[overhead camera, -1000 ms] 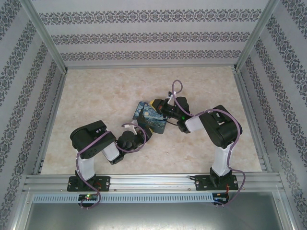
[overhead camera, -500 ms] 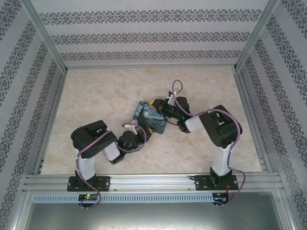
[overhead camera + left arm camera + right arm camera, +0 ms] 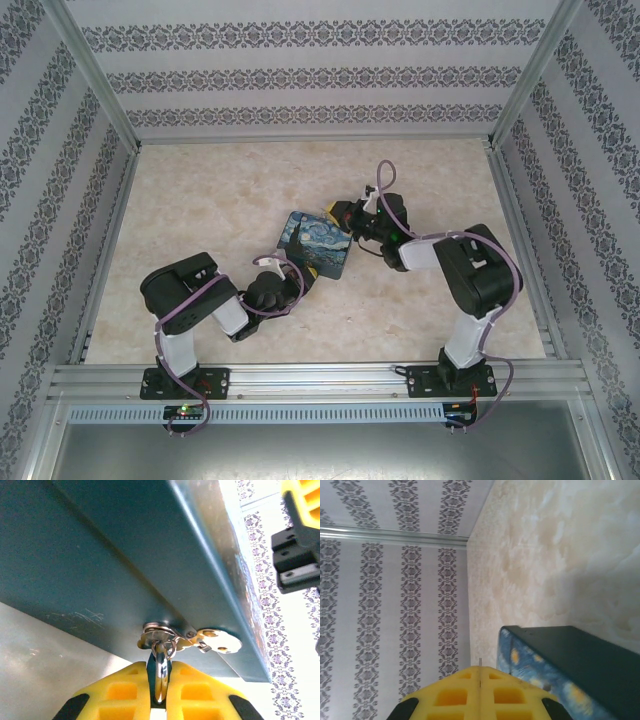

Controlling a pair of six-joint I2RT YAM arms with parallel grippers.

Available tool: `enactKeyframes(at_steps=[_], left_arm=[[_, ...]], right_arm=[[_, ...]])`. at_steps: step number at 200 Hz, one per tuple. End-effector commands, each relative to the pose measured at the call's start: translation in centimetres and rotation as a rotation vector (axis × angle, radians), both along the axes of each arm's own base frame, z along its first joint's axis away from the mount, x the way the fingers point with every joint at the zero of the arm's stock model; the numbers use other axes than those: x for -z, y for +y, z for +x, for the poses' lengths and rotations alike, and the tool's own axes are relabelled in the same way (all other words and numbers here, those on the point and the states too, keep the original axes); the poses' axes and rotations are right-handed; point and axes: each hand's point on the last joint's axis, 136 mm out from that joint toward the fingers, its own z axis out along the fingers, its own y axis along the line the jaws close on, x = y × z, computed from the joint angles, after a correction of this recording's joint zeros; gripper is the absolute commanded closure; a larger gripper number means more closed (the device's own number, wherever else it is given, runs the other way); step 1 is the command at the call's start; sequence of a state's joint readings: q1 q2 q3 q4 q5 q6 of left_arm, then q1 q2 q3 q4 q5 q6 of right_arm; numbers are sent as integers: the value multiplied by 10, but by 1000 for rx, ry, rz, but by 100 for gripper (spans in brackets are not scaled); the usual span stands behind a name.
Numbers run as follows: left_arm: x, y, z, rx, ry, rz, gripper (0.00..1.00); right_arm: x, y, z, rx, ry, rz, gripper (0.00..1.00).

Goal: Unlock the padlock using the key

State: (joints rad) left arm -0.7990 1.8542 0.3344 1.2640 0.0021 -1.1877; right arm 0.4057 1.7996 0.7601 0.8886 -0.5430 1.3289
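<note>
Step in hand: steady the padlock [image 3: 159, 634] at the box [image 3: 100, 555] edge. Your left gripper [image 3: 159, 680] clamps its metal ring [image 3: 161, 660]. Your right gripper [image 3: 480, 680] pinches a thin sliver, apparently the key [image 3: 480, 664]. Next, align it with the keyway.

Plastic fingers, bright metal, painted box.
The left gripper's [image 3: 160, 681] yellow plastic fingers [image 3: 125, 692] look matt; the ring [image 3: 161, 666] pinched between them is glossy metal. Just beyond it, the box [image 3: 100, 555] wall is matt teal paint, finely scratched; the table [image 3: 560, 545] looks smooth, marbled.
</note>
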Motion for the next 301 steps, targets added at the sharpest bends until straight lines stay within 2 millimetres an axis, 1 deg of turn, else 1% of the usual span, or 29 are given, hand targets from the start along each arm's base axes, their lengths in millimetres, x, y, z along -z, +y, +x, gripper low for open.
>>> enactKeyframes(at_steps=[1, 39, 64, 98, 102, 103, 106, 123, 151, 169, 198, 238, 269, 293, 301], left_arm=[[7, 2, -1, -21, 37, 22, 100], [8, 3, -2, -22, 44, 23, 100], [6, 3, -2, -20, 42, 23, 100], [1, 1, -3, -18, 43, -6, 100], [0, 1, -3, -16, 43, -10, 100], [-1, 1, -3, -16, 42, -12, 100], [-1, 1, -3, -15, 42, -17, 100], [-6, 0, -4, -9, 46, -35, 100], [-17, -2, -5, 6, 33, -52, 100], [-23, -3, -7, 14, 27, -55, 100], [-34, -3, -8, 27, 22, -63, 100], [-38, -2, -9, 28, 25, -66, 100], [-39, -6, -9, 38, 39, -84, 100], [-35, -10, -10, 44, 67, -111, 100], [-34, -11, -9, 42, 73, -127, 100]], right_arm=[[-15, 0, -20, -46, -44, 2, 100], [-27, -8, -56, -81, -93, -5, 100], [-29, -16, -82, -89, -115, -12, 100], [-23, -24, -119, -106, -131, -30, 100], [-26, -23, -121, -109, -144, -28, 100], [-21, -25, -125, -112, -134, -34, 100], [-15, -26, -130, -115, -126, -41, 100], [0, -31, -150, -115, -108, -70, 100], [28, -42, -171, -61, -54, -112, 100], [39, -41, -181, -46, -41, -137, 100], [47, -37, -185, -33, -34, -158, 100], [55, -26, -181, -28, -14, -159, 100], [57, -13, -175, -24, -7, -129, 100], [62, -5, -169, -11, 12, -105, 100], [61, -2, -167, -8, 10, -86, 100]])
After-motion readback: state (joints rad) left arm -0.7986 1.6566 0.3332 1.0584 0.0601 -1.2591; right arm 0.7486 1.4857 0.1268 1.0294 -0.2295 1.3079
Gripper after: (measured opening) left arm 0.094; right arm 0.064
